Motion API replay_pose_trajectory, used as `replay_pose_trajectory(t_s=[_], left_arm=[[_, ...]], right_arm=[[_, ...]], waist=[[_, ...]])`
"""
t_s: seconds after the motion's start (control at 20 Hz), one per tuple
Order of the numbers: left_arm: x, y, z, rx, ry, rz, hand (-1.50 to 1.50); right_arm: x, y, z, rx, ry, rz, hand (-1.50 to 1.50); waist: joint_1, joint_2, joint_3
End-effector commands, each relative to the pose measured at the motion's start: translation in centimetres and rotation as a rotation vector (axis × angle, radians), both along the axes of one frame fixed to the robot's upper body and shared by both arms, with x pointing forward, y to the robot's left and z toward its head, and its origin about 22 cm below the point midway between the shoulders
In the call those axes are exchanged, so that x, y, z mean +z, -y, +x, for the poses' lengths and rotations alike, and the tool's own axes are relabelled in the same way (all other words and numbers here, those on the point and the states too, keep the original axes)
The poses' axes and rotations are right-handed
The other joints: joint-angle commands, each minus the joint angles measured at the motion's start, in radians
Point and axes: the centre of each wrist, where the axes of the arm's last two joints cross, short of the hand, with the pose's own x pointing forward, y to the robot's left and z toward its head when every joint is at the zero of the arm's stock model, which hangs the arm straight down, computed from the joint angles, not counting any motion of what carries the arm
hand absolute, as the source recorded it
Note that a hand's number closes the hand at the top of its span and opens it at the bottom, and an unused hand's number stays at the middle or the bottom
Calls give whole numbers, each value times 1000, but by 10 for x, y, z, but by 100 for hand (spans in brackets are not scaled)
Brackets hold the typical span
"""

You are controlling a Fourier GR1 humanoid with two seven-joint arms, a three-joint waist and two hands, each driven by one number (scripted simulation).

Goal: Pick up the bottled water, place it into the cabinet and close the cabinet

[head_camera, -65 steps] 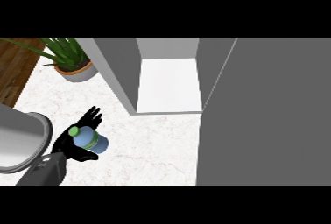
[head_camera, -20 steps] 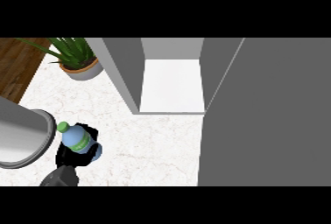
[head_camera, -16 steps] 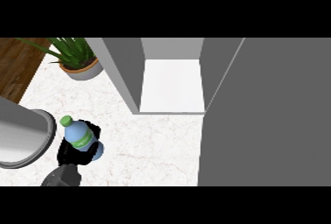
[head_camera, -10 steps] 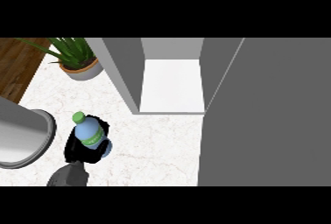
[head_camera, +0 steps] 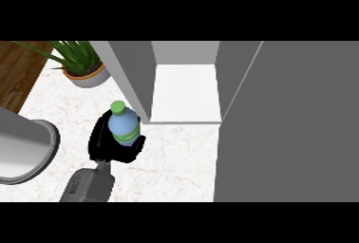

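In curled fingers (head_camera: 133, 144): cylindrical bottled water (head_camera: 124, 127)

A blocky grey forearm (head_camera: 88, 184) ends in a glossy black robot hand (head_camera: 105, 142) with rounded fingers.

No text, brand, number or sign can be read anywhere here. The bottled water (head_camera: 125, 127) wears a green label band, but no letters can be made out on it.
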Motion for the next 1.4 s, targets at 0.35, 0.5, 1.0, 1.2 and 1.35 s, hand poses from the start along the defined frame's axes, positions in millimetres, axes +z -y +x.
replay_pose_trajectory(t_s=[0.35,0.5,1.0,1.2,1.35], left_arm=[[71,67,48,33,30,109,150],[95,81,61,49,88,181,150],[103,106,86,156,84,349,150],[106,121,85,221,96,416,150],[102,117,90,272,78,457,150]], right_arm=[[2,-22,0,-5,-3,16,-150],[4,-5,12,11,12,-5,-150],[3,7,22,21,4,7,-150],[-3,-3,24,33,5,15,-150],[-6,-2,23,56,-17,17,-150]], waist=[[-7,2,0],[-9,3,0],[-39,11,0],[-53,13,1],[-60,17,0]])
